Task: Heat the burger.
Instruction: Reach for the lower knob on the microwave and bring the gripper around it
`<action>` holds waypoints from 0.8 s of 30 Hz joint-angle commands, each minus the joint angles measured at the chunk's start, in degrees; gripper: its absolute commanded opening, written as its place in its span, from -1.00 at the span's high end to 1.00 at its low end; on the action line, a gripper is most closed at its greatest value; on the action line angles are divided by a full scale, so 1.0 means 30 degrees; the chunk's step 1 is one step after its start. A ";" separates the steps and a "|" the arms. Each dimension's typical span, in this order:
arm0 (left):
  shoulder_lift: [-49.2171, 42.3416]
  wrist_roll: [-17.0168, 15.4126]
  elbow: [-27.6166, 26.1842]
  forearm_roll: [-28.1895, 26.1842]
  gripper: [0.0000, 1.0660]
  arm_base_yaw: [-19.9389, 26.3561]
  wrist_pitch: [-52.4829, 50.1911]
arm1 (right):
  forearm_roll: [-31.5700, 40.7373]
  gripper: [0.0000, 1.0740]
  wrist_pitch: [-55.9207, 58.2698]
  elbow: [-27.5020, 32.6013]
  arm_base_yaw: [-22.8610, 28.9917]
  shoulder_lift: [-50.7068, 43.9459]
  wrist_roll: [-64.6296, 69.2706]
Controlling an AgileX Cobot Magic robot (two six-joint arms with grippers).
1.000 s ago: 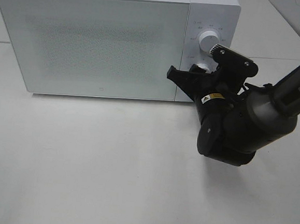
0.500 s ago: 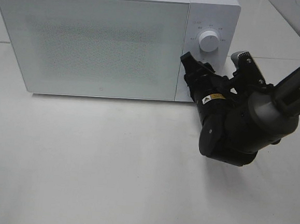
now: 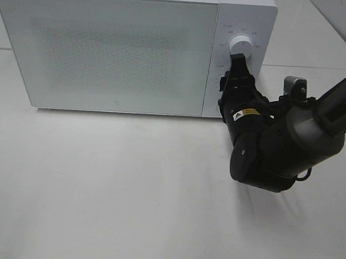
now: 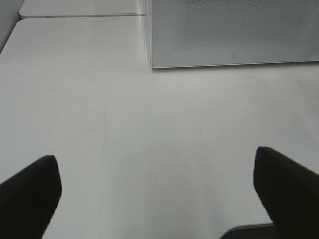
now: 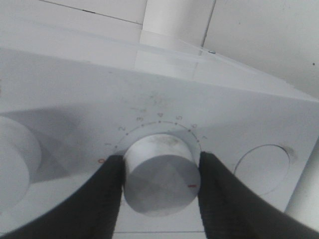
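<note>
Fingers (image 4: 30,194) of the left gripper (image 4: 157,164) stand wide apart over the white tabletop (image 4: 124,124), holding nothing. At 12 o'clock on the table sits the boxy white microwave oven (image 3: 107,46). Its frosted door (image 3: 106,70) is shut, so where the burger is cannot be told. On the panel at 1 o'clock, the black right gripper (image 3: 237,73), its arm lying toward 4 o'clock, is clamped on the lower round white dial (image 5: 159,184) and hides it from above. The upper white dial (image 3: 240,46) sits just past it, and a round push button (image 5: 261,169) is on the other side.
</note>
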 commanded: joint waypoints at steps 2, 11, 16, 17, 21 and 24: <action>-0.0306 -0.0095 0.0038 0.0019 -0.88 -0.0115 -0.0191 | -0.3591 0.99 -0.3304 -0.0477 0.0363 -0.0248 0.2807; -0.0306 -0.0095 0.0038 0.0019 -0.88 -0.0115 -0.0191 | -0.3438 0.99 -0.3304 -0.0477 0.0363 -0.0248 0.7066; -0.0306 -0.0095 0.0038 0.0019 -0.88 -0.0115 -0.0191 | -0.3438 0.99 -0.3304 -0.0477 0.0363 -0.0248 0.8079; -0.0306 -0.0095 0.0038 0.0019 -0.88 -0.0115 -0.0191 | -0.3438 0.99 -0.3304 -0.0477 0.0363 -0.0248 0.8079; -0.0306 -0.0095 0.0038 0.0019 -0.88 -0.0115 -0.0191 | -0.3438 0.98 -0.3304 -0.0477 0.0363 -0.0248 0.8117; -0.0306 -0.0095 0.0038 0.0019 -0.88 -0.0115 -0.0191 | -0.3438 0.98 -0.3304 -0.0477 0.0363 -0.0248 0.8098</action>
